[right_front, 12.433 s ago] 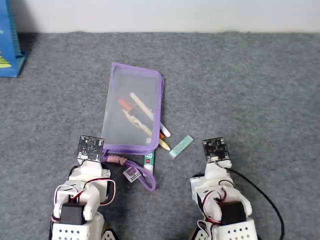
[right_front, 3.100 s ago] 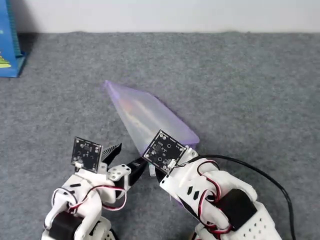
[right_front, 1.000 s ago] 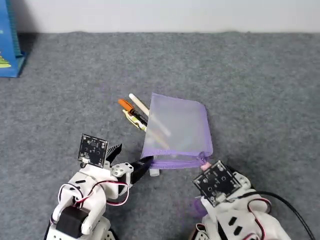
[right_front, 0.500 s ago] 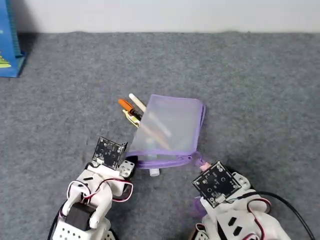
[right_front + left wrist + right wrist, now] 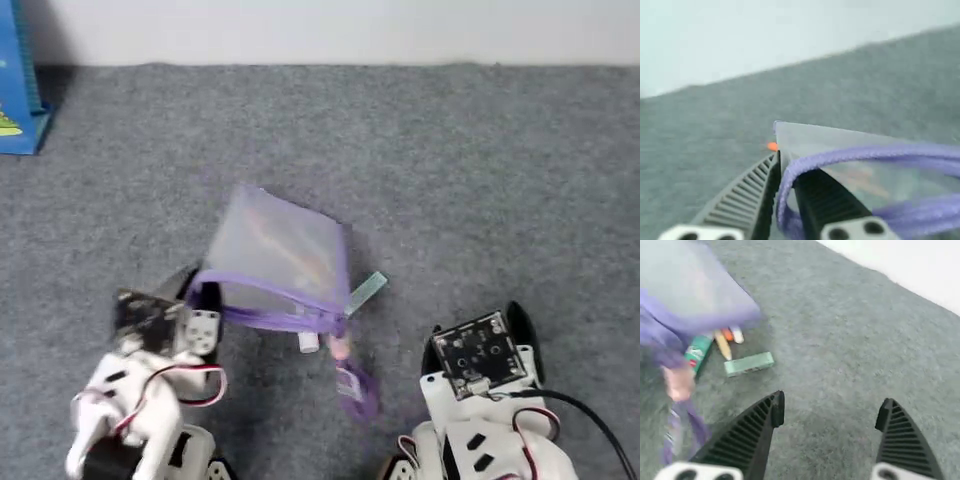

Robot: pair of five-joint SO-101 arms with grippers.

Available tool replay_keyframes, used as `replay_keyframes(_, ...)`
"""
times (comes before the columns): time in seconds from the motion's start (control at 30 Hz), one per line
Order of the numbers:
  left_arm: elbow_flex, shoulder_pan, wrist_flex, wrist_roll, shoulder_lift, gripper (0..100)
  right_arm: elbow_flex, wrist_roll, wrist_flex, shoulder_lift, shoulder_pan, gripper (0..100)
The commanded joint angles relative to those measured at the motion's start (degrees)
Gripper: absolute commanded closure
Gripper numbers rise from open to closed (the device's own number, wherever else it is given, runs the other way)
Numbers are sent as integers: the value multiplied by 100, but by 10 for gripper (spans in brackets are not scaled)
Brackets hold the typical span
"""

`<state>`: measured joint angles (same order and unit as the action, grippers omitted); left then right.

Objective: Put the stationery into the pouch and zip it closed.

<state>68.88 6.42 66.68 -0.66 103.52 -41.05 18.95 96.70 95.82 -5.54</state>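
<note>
The left pincer [image 5: 786,170] is clamping the zipper edge of the translucent, purple-trimmed pouch [image 5: 280,245]; the right pincer [image 5: 827,412] is gaping wide.

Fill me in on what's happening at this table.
The left claw is clamped on the purple-edged rim of the mesh pouch and holds that end up off the gray mat. The right claw hangs open over bare mat, apart from the pouch. A green eraser lies on the mat beside the pouch, and pen tips show at the pouch's edge near it. The pouch is not zipped closed yet.
</note>
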Motion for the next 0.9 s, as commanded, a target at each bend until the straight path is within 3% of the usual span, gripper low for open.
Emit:
replay_keyframes(0.0,-998,-519,202,53,62,987,237,-62,-127,-66,259,704)
replay_keyframes(0.23,-1349,-1187,791,554,53,987,246,-88,-145,-1130,277,751)
replay_keyframes(0.43,-1279,-1424,1248,598,26,987,255,-800,-787,-2730,215,805)
replay_keyframes(0.6,-1095,-1477,1204,598,-176,987,255,-1433,-1086,-3662,-479,805)
replay_keyframes(0.87,-1464,-1451,1231,580,-1908,986,255,-2840,-1815,-4954,-1446,805)
